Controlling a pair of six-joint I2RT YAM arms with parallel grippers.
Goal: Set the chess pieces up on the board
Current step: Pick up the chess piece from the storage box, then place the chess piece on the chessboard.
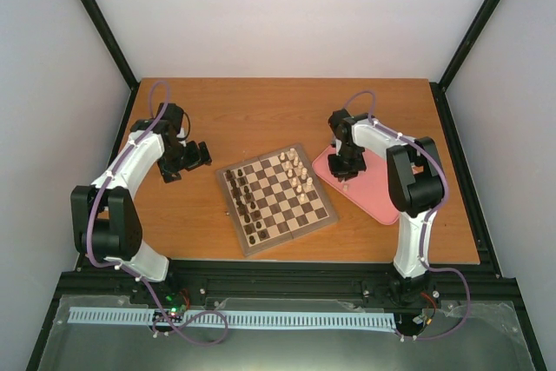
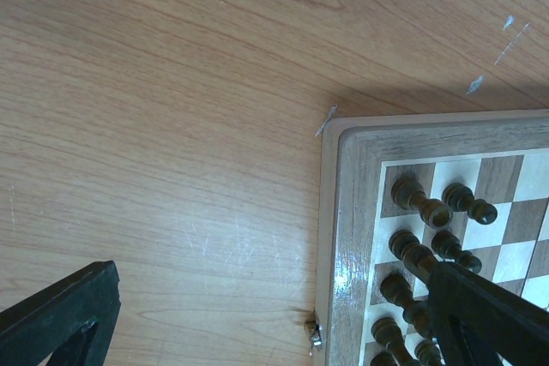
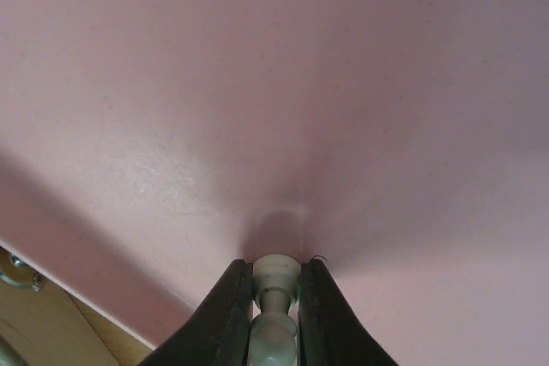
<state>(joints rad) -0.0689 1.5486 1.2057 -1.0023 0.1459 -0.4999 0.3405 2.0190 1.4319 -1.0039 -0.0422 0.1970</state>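
The board (image 1: 276, 200) lies mid-table with dark pieces (image 1: 248, 208) along its left side and several pale chess pieces (image 1: 299, 169) along its right side. My right gripper (image 3: 276, 285) is down on the pink tray (image 3: 343, 83), shut on a pale chess piece (image 3: 276, 276) that stands between the two black fingers. In the top view that gripper (image 1: 345, 165) sits over the tray's near-left part. My left gripper (image 1: 193, 159) hovers over bare table left of the board, jaws wide apart and empty; its wrist view shows the board's corner (image 2: 360, 212) with dark pieces (image 2: 425, 203).
The pink tray (image 1: 373, 202) lies close beside the board, on its right. A small metal clasp (image 2: 314, 336) sticks out of the board's side. Black frame posts stand at the table's back corners.
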